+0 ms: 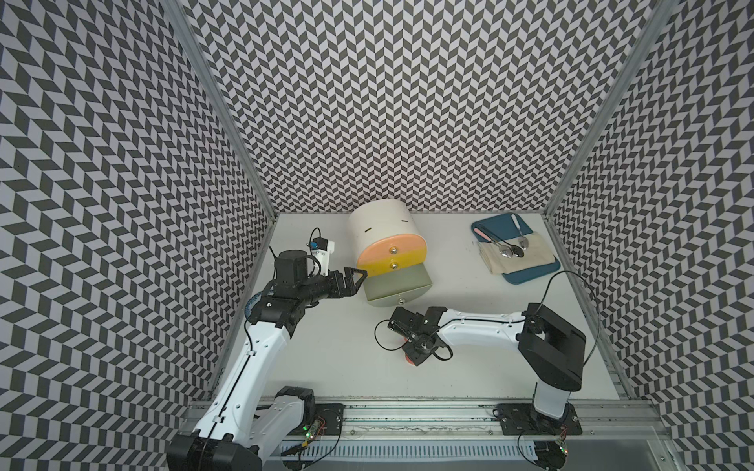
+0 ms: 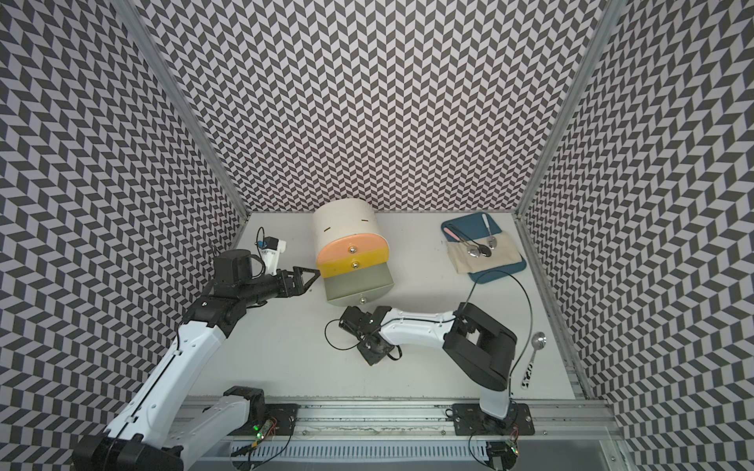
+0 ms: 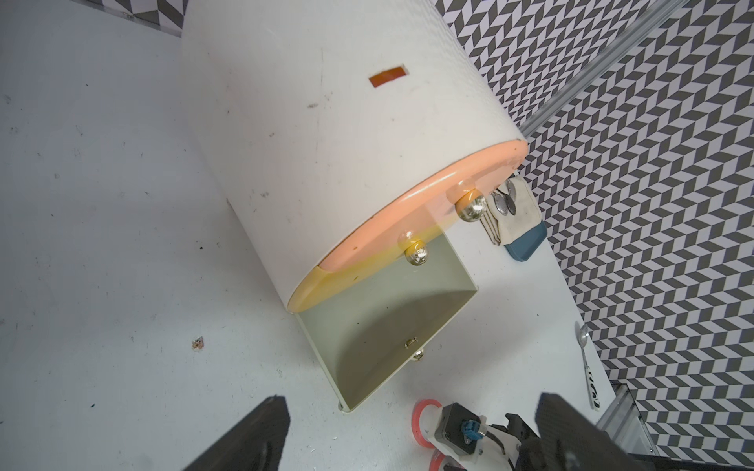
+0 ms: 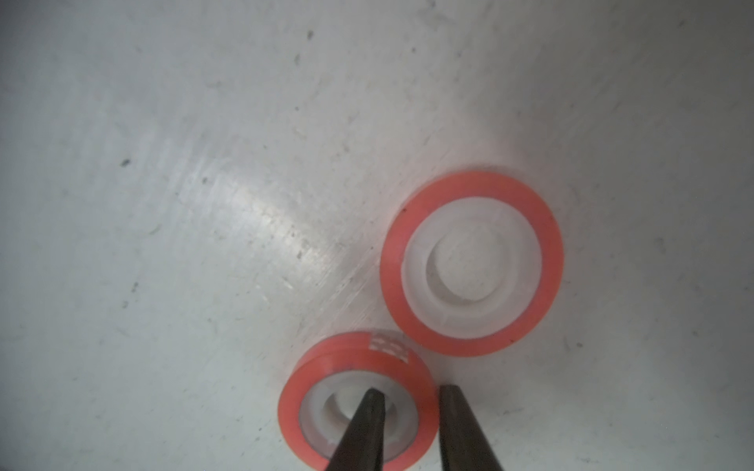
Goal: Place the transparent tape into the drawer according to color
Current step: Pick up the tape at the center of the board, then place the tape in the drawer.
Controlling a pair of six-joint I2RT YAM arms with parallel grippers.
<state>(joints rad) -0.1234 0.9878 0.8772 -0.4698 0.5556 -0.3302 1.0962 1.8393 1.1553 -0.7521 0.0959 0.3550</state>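
The cream round-topped cabinet (image 1: 381, 228) lies at the back middle of the table. Its peach drawer (image 1: 383, 253) and yellow drawer (image 1: 379, 267) are shut. The grey-green drawer (image 1: 398, 283) is pulled out, and its inside (image 3: 379, 326) holds nothing. Two red-pink tape rolls lie just in front of it. My right gripper (image 4: 411, 389) points down and is shut on the wall of one roll (image 4: 322, 359), one finger in its white core and one outside. The other roll (image 4: 473, 185) lies flat beside it. My left gripper (image 1: 359, 277) hovers open by the cabinet's left side.
A blue tray (image 1: 530, 277) with a cloth and spoons sits at the back right. A lone spoon (image 2: 534, 354) lies near the right wall. Patterned walls close in three sides, and a metal rail (image 1: 408, 407) runs along the front.
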